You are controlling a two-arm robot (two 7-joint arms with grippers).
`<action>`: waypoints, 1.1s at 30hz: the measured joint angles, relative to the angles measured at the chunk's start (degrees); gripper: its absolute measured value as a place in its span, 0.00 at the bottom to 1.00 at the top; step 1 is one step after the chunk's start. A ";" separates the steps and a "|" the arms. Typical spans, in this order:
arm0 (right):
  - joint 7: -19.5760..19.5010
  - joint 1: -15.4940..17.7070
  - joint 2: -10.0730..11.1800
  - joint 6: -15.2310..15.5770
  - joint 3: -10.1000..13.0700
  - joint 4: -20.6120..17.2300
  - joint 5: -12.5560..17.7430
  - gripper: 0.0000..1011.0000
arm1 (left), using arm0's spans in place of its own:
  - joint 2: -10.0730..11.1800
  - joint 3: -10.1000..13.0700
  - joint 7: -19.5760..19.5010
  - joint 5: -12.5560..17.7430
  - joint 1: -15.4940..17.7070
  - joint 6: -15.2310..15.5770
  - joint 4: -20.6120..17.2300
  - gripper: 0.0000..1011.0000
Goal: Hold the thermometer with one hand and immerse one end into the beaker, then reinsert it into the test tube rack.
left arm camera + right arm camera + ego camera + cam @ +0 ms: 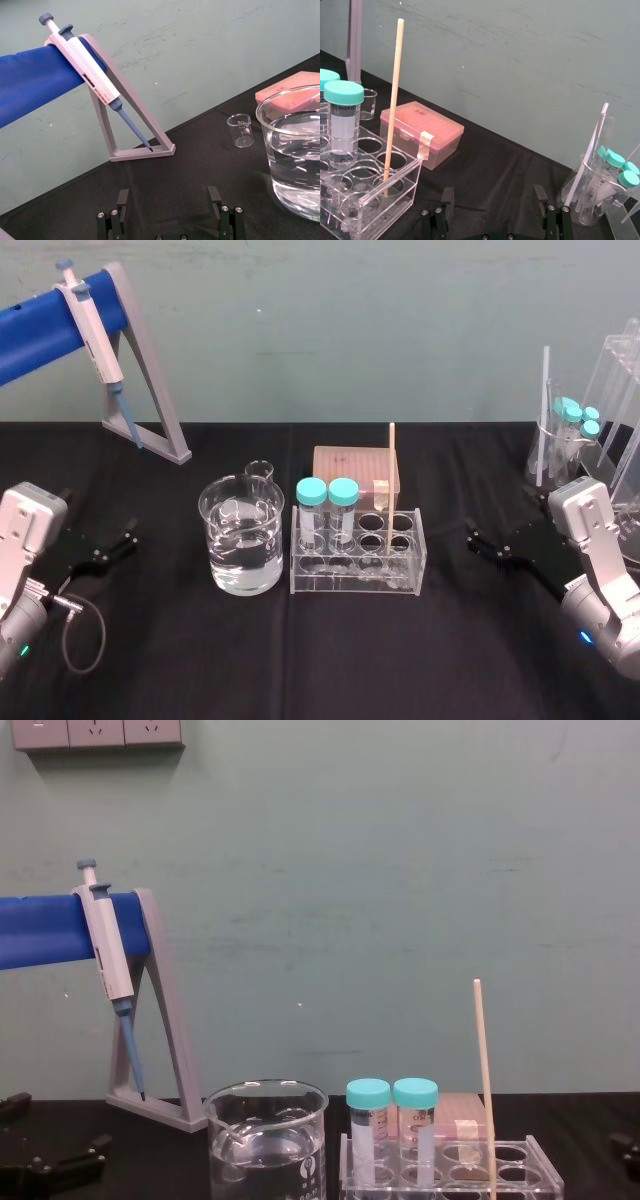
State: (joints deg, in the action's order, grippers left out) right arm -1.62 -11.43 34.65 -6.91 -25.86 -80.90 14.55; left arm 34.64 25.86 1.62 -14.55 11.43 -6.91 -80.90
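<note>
So my right claw (482, 543) sits wide open, right of the rack (415, 540), where the thermometer (389, 475) stands upright. I'd pinch it high, lift straight, then cross to the beaker (240, 540) — my left claw (125, 540) idles open, far left.

Brand print "BIOFIL" is read just under the cap of the teal-capped tube (343, 117) standing in the test tube rack (395, 192). Red and dark lettering is noted along the pipette (90, 75) body; not legible. Graduation marks are printed on the small beaker (240, 130); figures too small to read.
</note>
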 joint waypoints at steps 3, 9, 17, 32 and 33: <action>0.00 0.00 0.00 0.00 0.00 0.00 0.00 0.99 | 0.00 0.00 0.00 0.00 0.00 0.00 0.00 0.99; 0.00 0.00 0.00 0.00 0.00 0.00 0.00 0.99 | 0.00 0.00 0.00 0.00 0.00 0.00 0.00 0.99; 0.00 0.00 0.00 0.00 0.00 0.00 0.00 0.99 | 0.00 0.00 0.00 0.00 0.00 0.00 0.00 0.99; 2.17 2.93 1.62 0.69 2.73 -5.48 0.94 0.99 | 0.00 0.00 0.00 0.00 0.00 0.00 0.00 0.99; 2.17 2.93 1.62 0.69 2.73 -5.48 0.94 0.99 | 0.00 0.00 0.00 0.00 0.00 0.00 0.00 0.99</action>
State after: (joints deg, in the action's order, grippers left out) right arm 0.55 -8.51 36.27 -6.21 -23.14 -86.38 15.48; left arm 34.64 25.86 1.62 -14.55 11.43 -6.90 -80.90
